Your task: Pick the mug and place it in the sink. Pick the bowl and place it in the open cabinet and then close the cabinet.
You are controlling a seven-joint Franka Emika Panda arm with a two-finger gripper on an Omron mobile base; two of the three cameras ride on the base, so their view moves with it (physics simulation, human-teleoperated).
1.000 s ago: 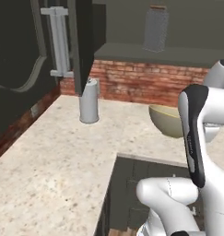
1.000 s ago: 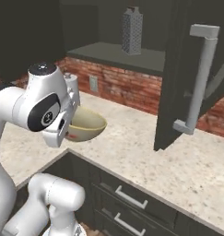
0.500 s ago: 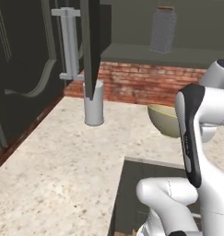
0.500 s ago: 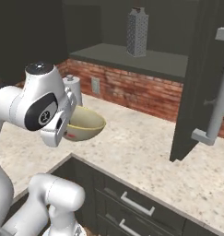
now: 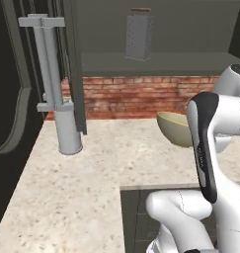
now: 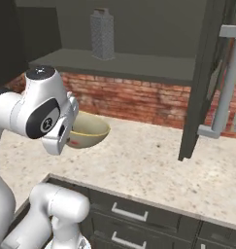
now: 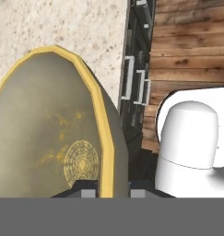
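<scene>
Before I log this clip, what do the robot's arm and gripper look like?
The arm is glossy white, built of rounded, bulbous links with dark charcoal joint panels; one panel carries small pale lettering, too small to read. The gripper shows two small dark fingertips with pale grey pads. No cables or sleeves are visible.

base driven closer to cabinet point(image 5: 156, 62)

Bowl point(image 7: 49, 133): smooth, matt olive glaze, yellow rim, mottled gold speckling inside. Counter point(image 5: 92, 188) looks like speckled pale stone, lightly polished. Brick backsplash point(image 6: 134, 102), rough and red. Grater point(image 6: 102, 34) is dull grey metal. Cabinet door point(image 6: 204, 82) matt dark, with satin silver handle point(image 6: 226, 78).
</scene>
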